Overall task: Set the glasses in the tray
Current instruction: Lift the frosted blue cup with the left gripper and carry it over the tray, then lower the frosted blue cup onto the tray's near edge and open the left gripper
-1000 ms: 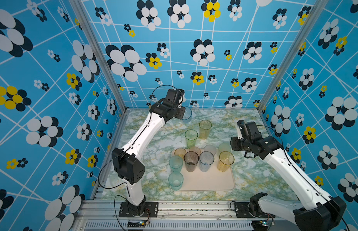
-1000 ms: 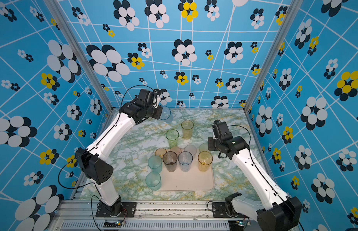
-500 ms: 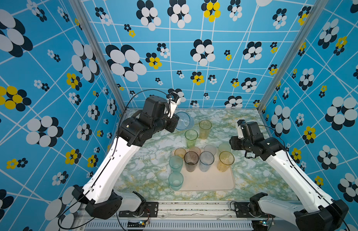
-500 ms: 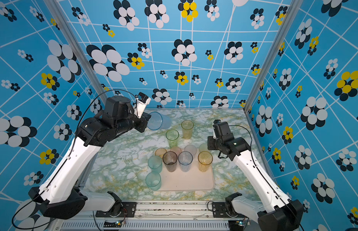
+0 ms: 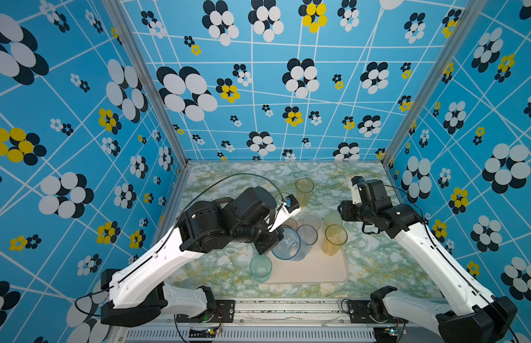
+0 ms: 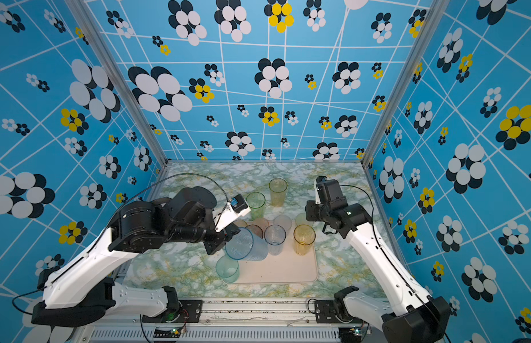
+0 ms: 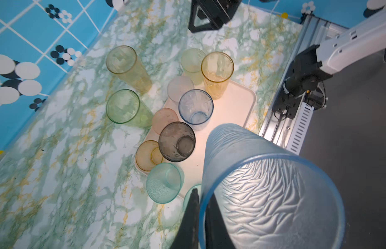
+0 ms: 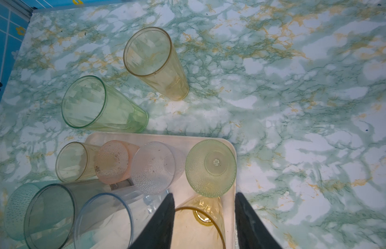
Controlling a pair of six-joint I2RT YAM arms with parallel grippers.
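Most of the job looks done: the bulk of the glasses (image 7: 177,141) already stand crowded in the tray (image 5: 317,271), though I cannot tell whether the teal tumbler (image 5: 260,268) at its near corner sits wholly inside. The left fingers (image 7: 192,215) are clamped on the rim of the big blue tumbler (image 7: 263,194), which hangs tilted over the tray, not yet set down. The right fingers (image 8: 159,226) stand apart above the tall amber tumbler (image 8: 200,224), gripping nothing. Left to do, as I judge it: land the blue one, then fetch the green tumbler (image 6: 256,203) and the pale yellow tumbler (image 6: 277,190), both upright on the tabletop (image 5: 377,258) just beyond the tray.
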